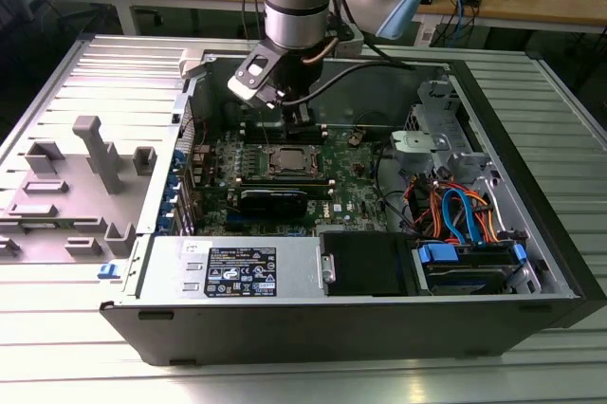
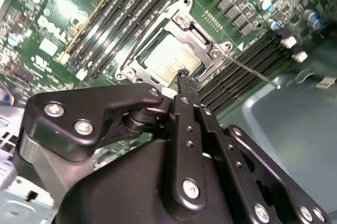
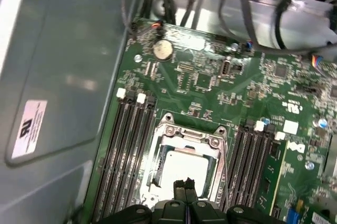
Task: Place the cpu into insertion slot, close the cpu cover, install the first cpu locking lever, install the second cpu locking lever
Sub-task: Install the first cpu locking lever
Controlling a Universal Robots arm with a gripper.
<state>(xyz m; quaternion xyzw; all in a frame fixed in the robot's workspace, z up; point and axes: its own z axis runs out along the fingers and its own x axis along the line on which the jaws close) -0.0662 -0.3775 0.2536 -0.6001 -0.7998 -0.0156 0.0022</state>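
Observation:
The cpu point(image 3: 185, 167) lies in the insertion slot point(image 1: 287, 161) on the green motherboard, its silver top showing in both wrist views. The grey cpu cover point(image 3: 187, 135) lies flat over the cpu point(image 2: 169, 57), framing it. One thin locking lever point(image 2: 254, 72) sticks out sideways past the memory strips. My gripper point(image 3: 185, 184) hangs just above the socket, shut with nothing between its fingers. In the second wrist view the gripper point(image 2: 184, 77) has its tip over the socket's rim. From the exterior view the gripper point(image 1: 302, 125) hovers over the board.
Black memory strips point(image 3: 131, 145) flank the socket on both sides. The open computer case point(image 1: 531, 186) holds a drive cage and bundled cables at the exterior view's right, and a power supply point(image 1: 237, 269) in front. A grey fixture plate point(image 1: 76, 176) lies at the exterior view's left.

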